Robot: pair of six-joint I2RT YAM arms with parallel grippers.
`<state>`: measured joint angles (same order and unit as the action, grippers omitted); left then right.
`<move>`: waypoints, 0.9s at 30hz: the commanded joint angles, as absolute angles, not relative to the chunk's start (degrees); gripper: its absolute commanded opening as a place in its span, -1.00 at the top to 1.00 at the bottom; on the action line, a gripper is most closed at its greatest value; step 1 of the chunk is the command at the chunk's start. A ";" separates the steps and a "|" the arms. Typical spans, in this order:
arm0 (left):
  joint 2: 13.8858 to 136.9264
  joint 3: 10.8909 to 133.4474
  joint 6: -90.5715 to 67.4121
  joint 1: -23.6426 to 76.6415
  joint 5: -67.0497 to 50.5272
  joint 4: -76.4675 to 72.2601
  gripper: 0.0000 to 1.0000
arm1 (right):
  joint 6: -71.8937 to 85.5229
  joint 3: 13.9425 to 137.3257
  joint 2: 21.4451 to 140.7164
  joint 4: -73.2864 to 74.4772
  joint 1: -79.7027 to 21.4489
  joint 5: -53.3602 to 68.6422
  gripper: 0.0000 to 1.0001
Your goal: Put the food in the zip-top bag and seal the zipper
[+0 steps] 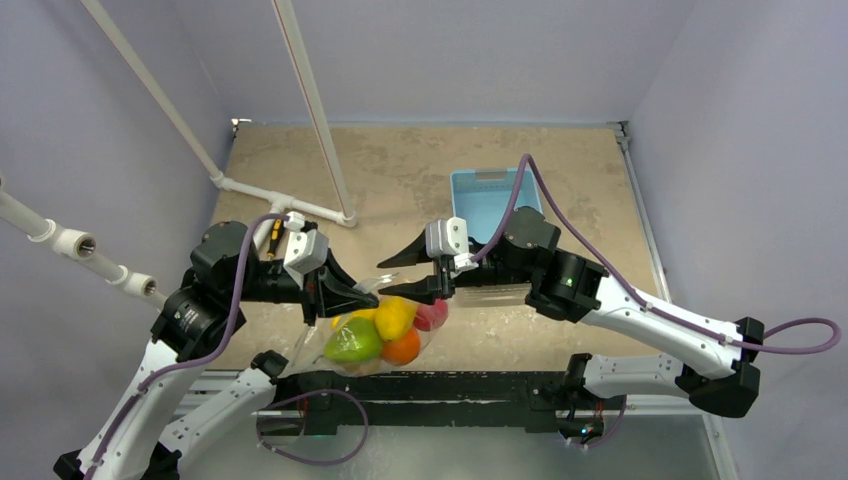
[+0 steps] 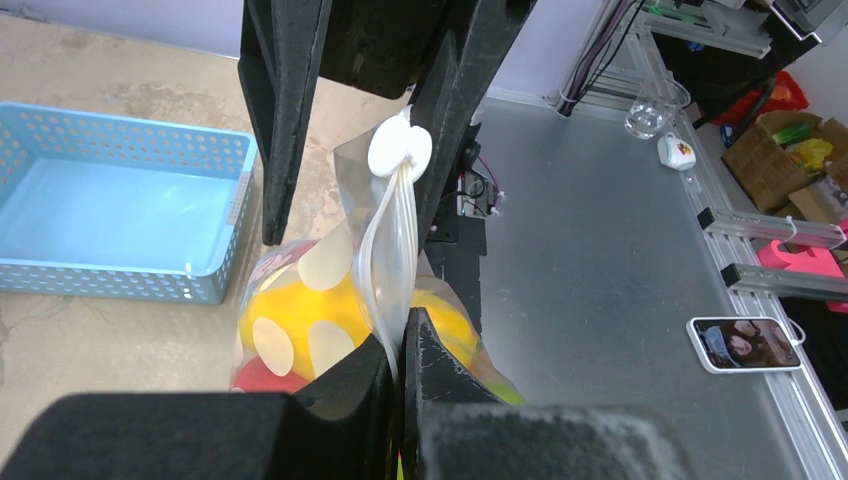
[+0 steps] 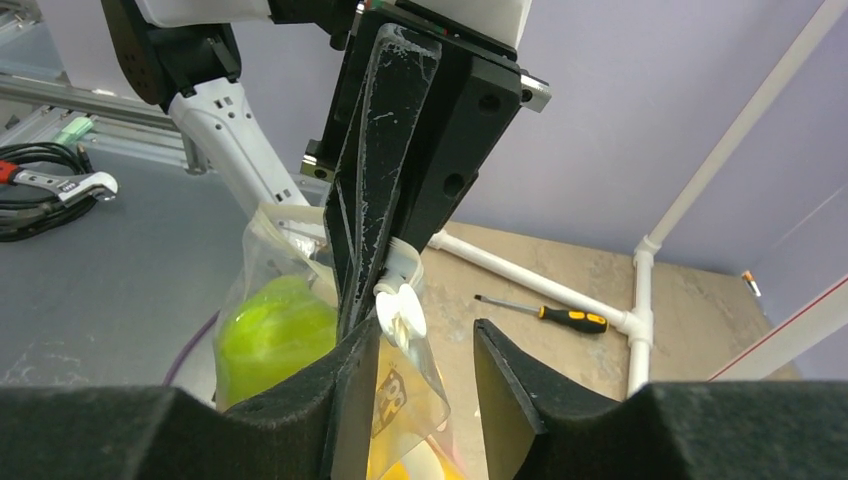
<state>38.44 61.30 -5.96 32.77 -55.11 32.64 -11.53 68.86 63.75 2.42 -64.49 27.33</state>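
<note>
The zip-top bag (image 1: pixel 372 352), clear with white dots, hangs near the table's front edge with the food inside: a yellow fruit (image 1: pixel 395 318), a green one (image 1: pixel 352 342), an orange one (image 1: pixel 402 348) and a red one (image 1: pixel 432 315). My left gripper (image 2: pixel 403 345) is shut on the zipper (image 2: pixel 385 250) strip at the bag's mouth. A white slider (image 2: pixel 400 150) sits on that strip just beyond it. My right gripper (image 3: pixel 425 385) is open, its fingers on either side of the slider (image 3: pixel 400 310) and the bag's top corner. The green fruit (image 3: pixel 275 335) bulges through the plastic.
A light-blue basket (image 1: pixel 490 195) stands behind the right arm, and shows again (image 2: pixel 120 215) in the left wrist view. White pipes (image 1: pixel 300 205) cross the back left of the table, with a screwdriver (image 3: pixel 545 315) lying beside them. A metal frame rail (image 1: pixel 450 385) runs along the near edge.
</note>
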 commanded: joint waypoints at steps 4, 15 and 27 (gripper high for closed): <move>37.97 64.16 -7.29 32.95 -56.85 28.02 1.00 | -10.91 67.92 63.21 -2.32 -64.67 28.77 0.29; 37.97 63.99 -7.39 32.93 -56.95 28.07 1.00 | -11.01 67.68 63.02 -4.46 -64.68 28.89 0.73; 38.18 63.65 -7.33 32.94 -56.69 28.02 1.00 | -11.50 67.59 62.28 -5.22 -64.68 30.53 1.00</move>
<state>38.39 61.41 -6.72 32.77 -55.18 31.70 -11.20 67.57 63.70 -1.89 -64.49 29.63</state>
